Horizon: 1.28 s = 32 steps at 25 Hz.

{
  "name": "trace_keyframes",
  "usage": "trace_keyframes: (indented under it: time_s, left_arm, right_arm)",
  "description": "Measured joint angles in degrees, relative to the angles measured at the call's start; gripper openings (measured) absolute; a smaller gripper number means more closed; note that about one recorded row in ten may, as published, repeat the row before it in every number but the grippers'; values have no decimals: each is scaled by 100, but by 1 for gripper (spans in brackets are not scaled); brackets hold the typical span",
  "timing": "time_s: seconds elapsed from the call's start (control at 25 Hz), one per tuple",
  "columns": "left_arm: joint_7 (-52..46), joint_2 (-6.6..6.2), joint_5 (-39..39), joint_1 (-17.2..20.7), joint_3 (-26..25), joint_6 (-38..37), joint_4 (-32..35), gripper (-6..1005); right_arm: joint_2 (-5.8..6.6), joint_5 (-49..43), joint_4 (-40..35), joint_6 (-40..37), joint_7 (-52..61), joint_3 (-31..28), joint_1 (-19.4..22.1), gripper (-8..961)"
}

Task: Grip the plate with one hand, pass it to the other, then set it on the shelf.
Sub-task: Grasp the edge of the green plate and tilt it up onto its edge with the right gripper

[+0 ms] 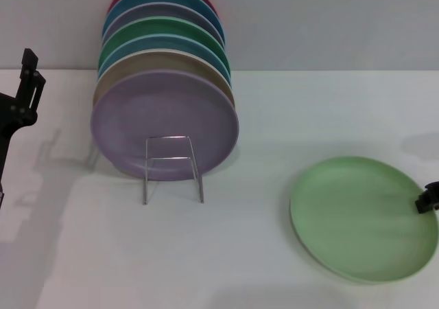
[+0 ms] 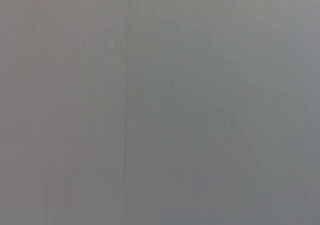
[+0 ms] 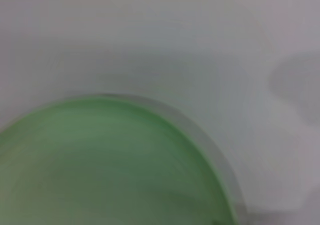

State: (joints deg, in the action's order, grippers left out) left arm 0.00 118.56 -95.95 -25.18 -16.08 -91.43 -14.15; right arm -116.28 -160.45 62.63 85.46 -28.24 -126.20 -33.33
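The pale mint green plate [image 1: 360, 216] lies flat on the white table at the front right. It also fills the lower left of the right wrist view [image 3: 105, 170]. My right gripper [image 1: 428, 199] shows only as a black tip at the right edge of the head view, over the plate's right rim. My left gripper [image 1: 27, 82] is raised at the far left, well away from the plate. The silver wire shelf [image 1: 171, 166] stands at the centre left, with one free loop at its front. The left wrist view shows only a plain grey surface.
Several plates stand upright in the shelf, the lilac plate [image 1: 164, 120] frontmost, with tan, blue, darker green and red ones behind. The white table [image 1: 226, 254] runs between the shelf and the mint plate. A grey wall stands behind.
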Motion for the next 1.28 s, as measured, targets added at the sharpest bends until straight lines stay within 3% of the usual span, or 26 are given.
trace_keyframes:
  time_s: [0.8, 0.96, 1.16, 1.28]
  left_arm:
    - [9, 0, 16, 15, 0, -2, 10, 724]
    - [9, 0, 16, 28, 0, -6, 18, 724]
    - [9, 0, 14, 44, 0, -64, 19, 724]
    - [9, 0, 13, 58, 0, -122, 18, 724]
  right_arm:
    - [-21, 0, 4, -96, -149, 115, -53, 52]
    - [-81, 22, 320, -180, -156, 156, 24, 36]
    - [-243, 117, 1173, -331, -291, 152, 244, 30]
    - [-260, 442, 1630, -441, -337, 194, 406, 26]
